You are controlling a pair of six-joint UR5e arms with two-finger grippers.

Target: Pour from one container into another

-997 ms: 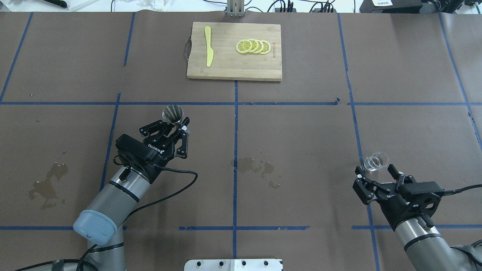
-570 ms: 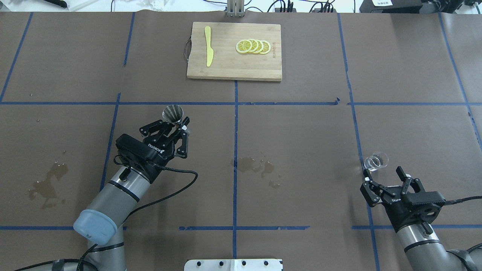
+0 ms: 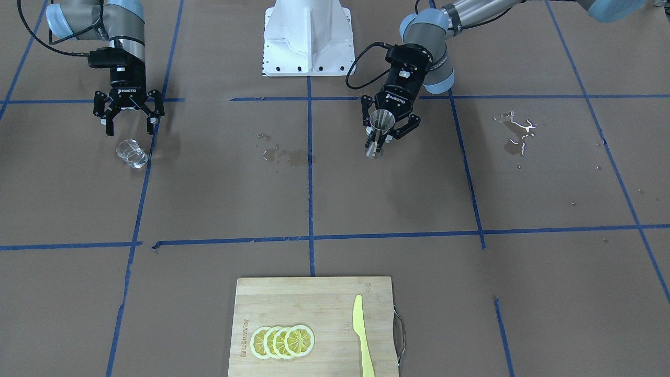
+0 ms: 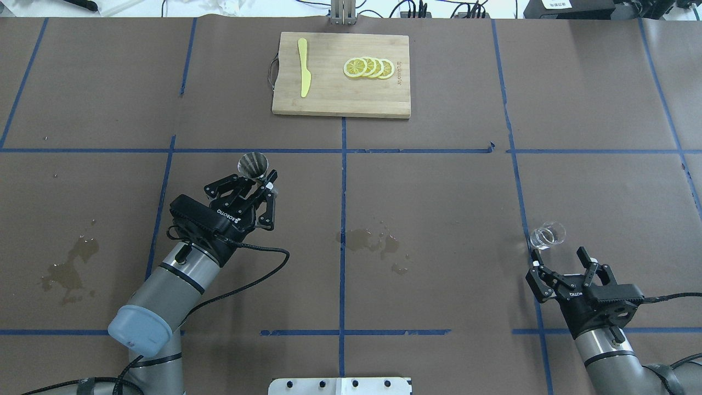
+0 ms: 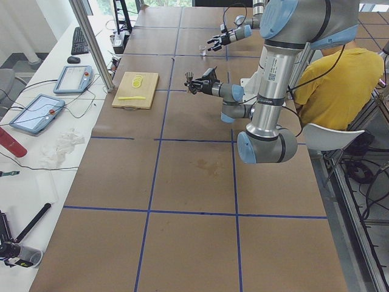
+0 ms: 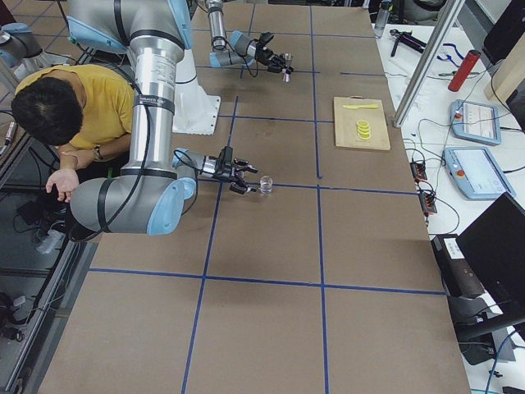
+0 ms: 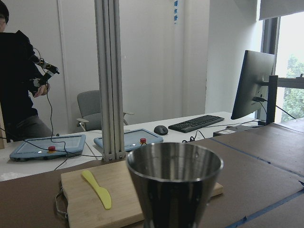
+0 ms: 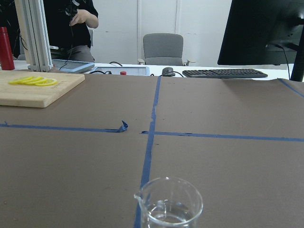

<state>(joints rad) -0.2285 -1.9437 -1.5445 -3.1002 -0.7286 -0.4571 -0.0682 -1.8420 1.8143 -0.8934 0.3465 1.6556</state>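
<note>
The left gripper (image 4: 256,179), left of centre in the overhead view, is closed on the steel jigger (image 4: 252,164), its fingers pinching the narrow waist. The jigger stands upright, long axis vertical, wide cone mouth pointing up. In the left wrist view that open cone (image 7: 174,183) fills the lower middle of the picture. In the front-facing view the same pair sits right of centre near the top, the gripper (image 3: 378,137) clasped below the jigger's rim (image 3: 381,120). The jigger's foot is held well clear of the table.

The right gripper (image 4: 558,260), low at the right of the overhead view, is spread wide and holds nothing. The clear glass cup (image 4: 547,235) stands just beyond its fingertips, apart from them, upright on the brown paper beside a blue tape line, mouth up. In the right wrist view the cup (image 8: 168,205) is at the bottom centre, its small spout pointing to the picture's left, with a little clear liquid in its base. In the front-facing view the cup (image 3: 131,153) lies below the open gripper (image 3: 130,125) at the upper left.

Between the two arms a wet stain (image 4: 373,242) marks the paper. At the top centre of the overhead view lies a wooden cutting board (image 4: 340,101) with lemon slices (image 4: 368,67) and a yellow knife (image 4: 304,74).
</note>
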